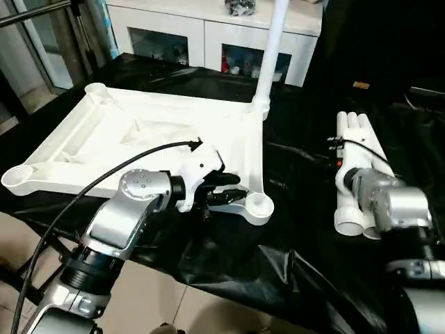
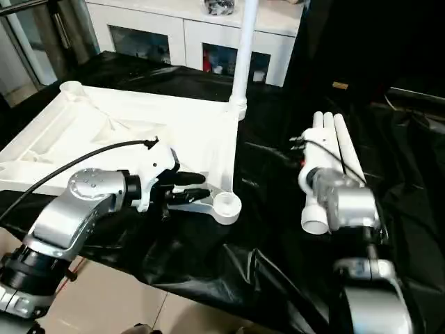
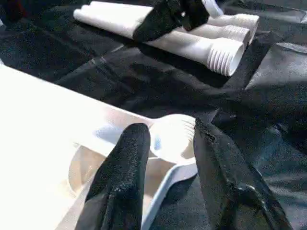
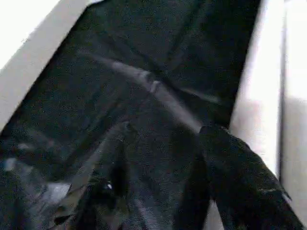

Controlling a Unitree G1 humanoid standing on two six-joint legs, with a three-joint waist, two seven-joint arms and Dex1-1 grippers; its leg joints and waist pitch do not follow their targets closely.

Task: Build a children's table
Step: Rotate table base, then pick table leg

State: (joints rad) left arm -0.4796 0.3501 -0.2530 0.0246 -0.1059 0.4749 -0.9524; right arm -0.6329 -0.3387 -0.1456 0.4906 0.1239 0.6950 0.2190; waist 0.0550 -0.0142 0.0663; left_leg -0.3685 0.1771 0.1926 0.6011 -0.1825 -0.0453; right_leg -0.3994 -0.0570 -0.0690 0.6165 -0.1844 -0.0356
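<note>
The children's table top (image 1: 139,132) lies upside down on black cloth, ribbed underside up. One white leg (image 1: 272,49) stands upright in its far right corner socket. Three more legs (image 1: 365,139) lie side by side to the right. My left gripper (image 3: 168,132) is open and holds nothing. It hovers just short of the near right corner socket (image 1: 259,204), which shows between its fingers (image 3: 124,163). My right gripper (image 4: 165,129) is open at the left side of the lying legs. Black cloth shows between its fingers, and one finger (image 4: 240,177) is close beside a leg.
A white cabinet (image 1: 208,35) with glass fronts stands behind the work surface. The black cloth (image 1: 292,236) drapes over the near edge, with tiled floor (image 1: 174,306) below. A black cable (image 1: 104,170) arcs over my left forearm.
</note>
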